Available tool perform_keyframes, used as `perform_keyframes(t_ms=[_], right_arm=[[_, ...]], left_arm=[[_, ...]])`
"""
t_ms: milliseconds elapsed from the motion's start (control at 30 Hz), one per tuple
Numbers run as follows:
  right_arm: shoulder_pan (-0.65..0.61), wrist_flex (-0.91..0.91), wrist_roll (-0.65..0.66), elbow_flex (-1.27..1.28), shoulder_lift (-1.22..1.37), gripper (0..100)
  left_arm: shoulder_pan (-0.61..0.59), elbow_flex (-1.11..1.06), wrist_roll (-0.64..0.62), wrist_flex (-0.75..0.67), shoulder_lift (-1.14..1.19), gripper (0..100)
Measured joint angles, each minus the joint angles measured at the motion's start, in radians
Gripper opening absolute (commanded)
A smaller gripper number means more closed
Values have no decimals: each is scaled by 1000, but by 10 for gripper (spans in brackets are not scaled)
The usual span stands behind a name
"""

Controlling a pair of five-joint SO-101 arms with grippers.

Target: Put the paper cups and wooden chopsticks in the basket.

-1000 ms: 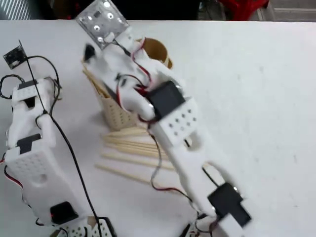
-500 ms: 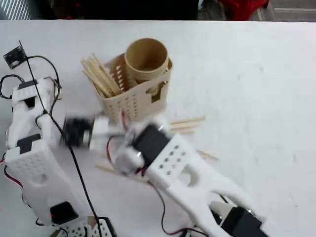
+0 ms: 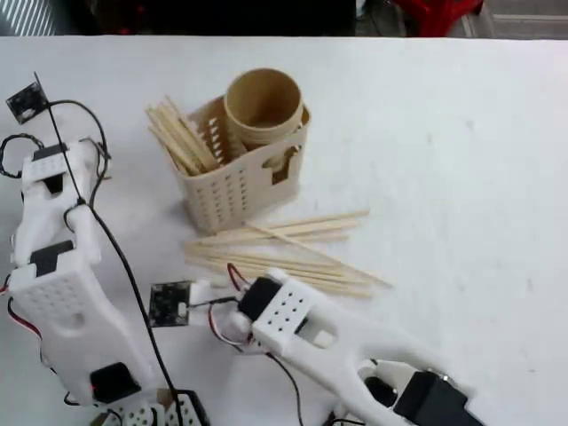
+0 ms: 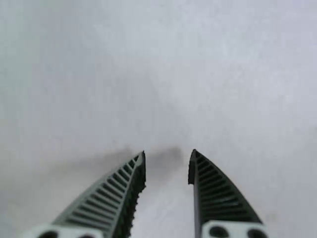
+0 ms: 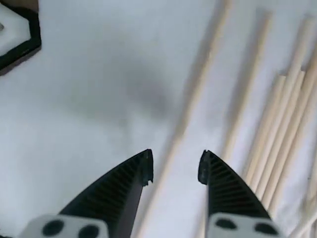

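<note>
A cream slotted basket [image 3: 240, 173] stands at the table's middle back. It holds a brown paper cup [image 3: 264, 105] and a bundle of wooden chopsticks [image 3: 177, 138]. Several more chopsticks [image 3: 280, 253] lie flat on the table just in front of the basket. My right arm [image 3: 302, 324] reaches in low from the near edge beside them. My right gripper [image 5: 176, 168] is open just above the table, and one loose chopstick [image 5: 198, 94] runs between its fingertips, with the other chopsticks [image 5: 280, 144] to one side. My left gripper [image 4: 167, 166] hangs open over bare white table.
My left arm [image 3: 53, 257] stands along the table's left edge with black cables [image 3: 115, 248] trailing beside it. A small black camera board [image 3: 169, 303] sticks out from my right arm's wrist. A black-edged white part [image 5: 15, 34] shows close to my right gripper.
My right arm has swung back from over the basket and come down to the table by the loose chopsticks. The basket, cup and bundled chopsticks are now uncovered.
</note>
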State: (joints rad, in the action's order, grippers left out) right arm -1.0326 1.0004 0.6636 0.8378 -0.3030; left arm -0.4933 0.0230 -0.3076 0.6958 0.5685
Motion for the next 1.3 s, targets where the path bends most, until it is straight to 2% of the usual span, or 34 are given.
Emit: perform_keyframes(t_ms=[400, 600, 967, 1200, 1300], right_arm=[[-8, -46, 3, 2, 144, 159], [37, -57, 14, -14, 150, 12], [244, -126, 51, -14, 157, 22], [216, -126, 51, -14, 157, 104], [186, -126, 51, -14, 157, 29]], left_arm=[[0, 0, 0, 0, 0, 161], [0, 0, 0, 0, 0, 161], [0, 0, 0, 0, 0, 161], [0, 0, 0, 0, 0, 161], [0, 0, 0, 0, 0, 161]])
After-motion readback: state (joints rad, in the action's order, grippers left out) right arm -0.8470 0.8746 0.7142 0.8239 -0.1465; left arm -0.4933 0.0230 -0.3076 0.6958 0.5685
